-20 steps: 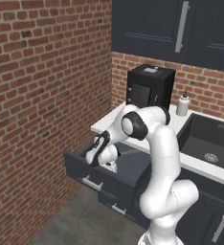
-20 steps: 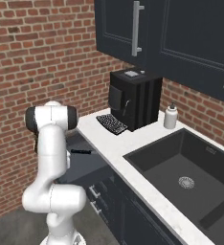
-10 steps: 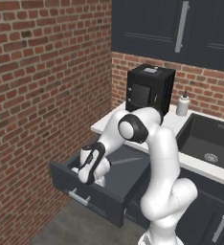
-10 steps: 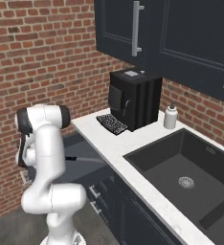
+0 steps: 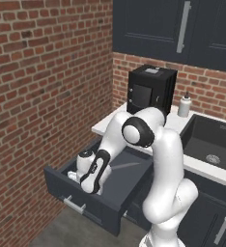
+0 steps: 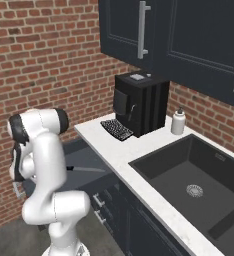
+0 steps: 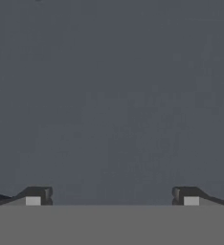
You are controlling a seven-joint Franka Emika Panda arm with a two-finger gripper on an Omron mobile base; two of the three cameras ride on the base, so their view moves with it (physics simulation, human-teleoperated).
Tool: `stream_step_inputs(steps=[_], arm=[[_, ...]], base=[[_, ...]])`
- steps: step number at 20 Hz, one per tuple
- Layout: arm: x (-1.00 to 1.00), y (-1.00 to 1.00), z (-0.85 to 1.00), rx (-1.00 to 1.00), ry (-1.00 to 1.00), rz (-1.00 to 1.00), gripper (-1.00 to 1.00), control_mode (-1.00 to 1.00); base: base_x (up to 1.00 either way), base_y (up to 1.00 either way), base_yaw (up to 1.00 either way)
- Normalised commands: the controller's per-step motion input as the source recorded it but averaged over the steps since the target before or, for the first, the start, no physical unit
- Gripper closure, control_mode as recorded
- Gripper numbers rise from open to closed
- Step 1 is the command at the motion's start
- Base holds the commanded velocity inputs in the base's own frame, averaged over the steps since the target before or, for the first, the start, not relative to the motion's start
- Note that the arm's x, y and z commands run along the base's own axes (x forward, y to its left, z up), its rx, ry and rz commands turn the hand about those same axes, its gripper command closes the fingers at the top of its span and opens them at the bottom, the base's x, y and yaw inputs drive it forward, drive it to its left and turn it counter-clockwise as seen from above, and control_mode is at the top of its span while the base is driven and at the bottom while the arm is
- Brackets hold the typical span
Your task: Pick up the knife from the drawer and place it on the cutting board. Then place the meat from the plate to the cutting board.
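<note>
drawer (image 5: 116, 182) stood pulled out | knife (image 5: 126, 166) lay on its floor | my gripper (image 7: 112, 197) hung inside the drawer, jaws spread wide, holding nothing

A black coffee machine (image 5: 150, 91) stands on the white table (image 6: 139, 150) against the brick wall (image 5: 42, 72). A small white bottle (image 6: 177, 121) stands just beside it. The dark sink (image 6: 194, 180) is set into the table, under dark upper cabinets (image 6: 179, 40).
</note>
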Motion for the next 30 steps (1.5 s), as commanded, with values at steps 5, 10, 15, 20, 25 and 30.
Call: stream_step_inputs(steps=[5,10,15,20,25,30], arm=[[0.45,-0.11,0.61,-0.01,0.0,-0.06,-1.0,-1.0],[0.35,-0.2,0.56,0.0,0.0,-0.08,-1.0,-1.0],[0.13,-0.31,0.2,0.0,0.0,-0.01,-1.0,-1.0],[0.19,-0.42,0.0,0.0,0.0,-0.04,-1.0,-1.0],[0.15,-0.27,0.0,0.0,-0.02,-0.11,-1.0,-1.0],[0.17,-0.07,0.0,0.0,0.0,-0.09,-1.0,-1.0]], base=[[0.0,0.0,0.0],[0.0,0.0,0.0],[0.0,0.0,0.0],[0.0,0.0,0.0],[0.0,0.0,0.0],[0.0,0.0,0.0]])
